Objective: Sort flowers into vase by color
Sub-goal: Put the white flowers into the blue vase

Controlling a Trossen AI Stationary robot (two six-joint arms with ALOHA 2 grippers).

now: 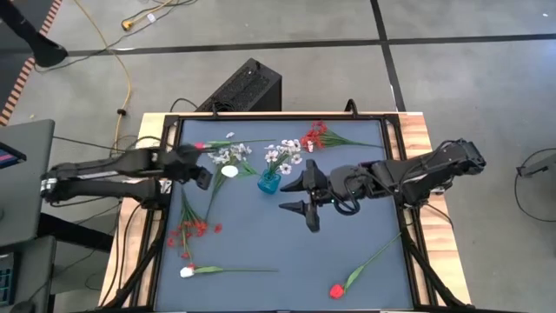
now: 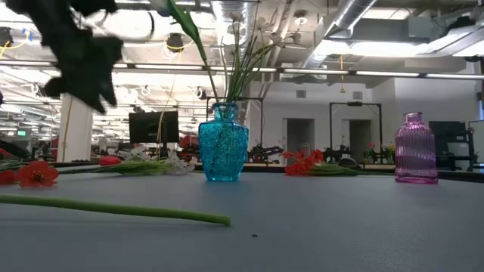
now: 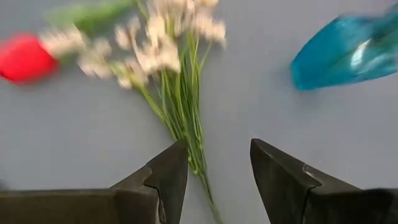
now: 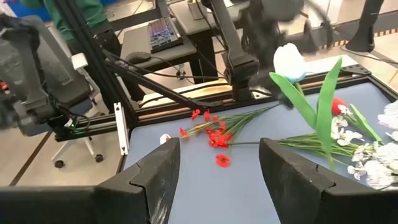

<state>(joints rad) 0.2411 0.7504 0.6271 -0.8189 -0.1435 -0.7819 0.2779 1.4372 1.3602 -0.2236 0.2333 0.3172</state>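
Flowers with thin green stems are scattered over the dark blue-grey table top (image 1: 347, 239). A white-headed spray (image 1: 282, 155) stands in the faceted turquoise glass vase (image 1: 269, 182) near the middle of the table, and in the low view its stems rise out of the vase's neck (image 2: 224, 113). Just beside the vase, toward the left arm, a spray of small white blossoms (image 1: 231, 155) lies flat, with a single white bud (image 1: 229, 171) close by it. A red spray (image 1: 316, 136) lies at the far edge, another red spray (image 1: 193, 229) on the left arm's side, a white bud on a long stem (image 1: 187, 272) near the front edge, and a red bud (image 1: 336, 290) toward the front on the right arm's side. A ribbed pink glass vase (image 2: 416, 148) is seen only in the low view, well apart from the turquoise one.

The left gripper (image 1: 200, 169) is held over the lying white spray; in its wrist view the fingers (image 3: 169, 174) are spread, with the spray's green stems (image 3: 184, 118) running between them and nothing pinched. The right gripper (image 1: 304, 196) is held high over the table, with its jaws wide apart and holding nothing.
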